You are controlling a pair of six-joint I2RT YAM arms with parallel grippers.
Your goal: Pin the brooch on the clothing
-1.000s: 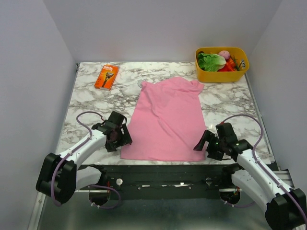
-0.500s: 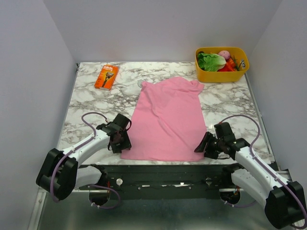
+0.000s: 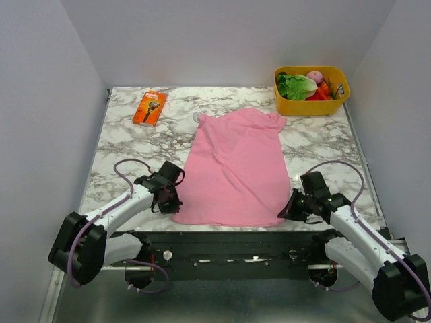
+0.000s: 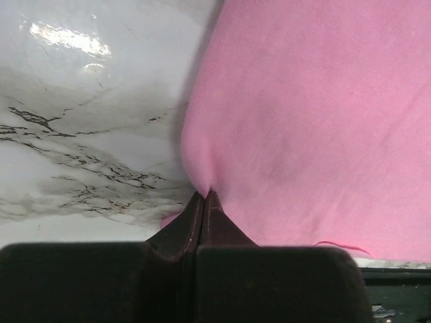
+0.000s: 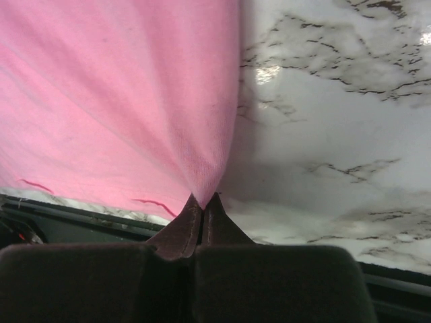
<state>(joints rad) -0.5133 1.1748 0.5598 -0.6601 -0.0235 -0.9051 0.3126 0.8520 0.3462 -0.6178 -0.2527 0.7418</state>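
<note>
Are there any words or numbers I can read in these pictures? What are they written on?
None of the text here can be read.
orange package: there is printing on it, but it is too small and blurred to read.
pink T-shirt: plain, with no words or numbers showing in any view.
yellow bin: no label or writing shows on its wall.

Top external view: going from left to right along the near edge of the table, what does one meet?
Black left hand → pink short-sleeved fabric T-shirt → black right hand, both hands pinching its hem.
</note>
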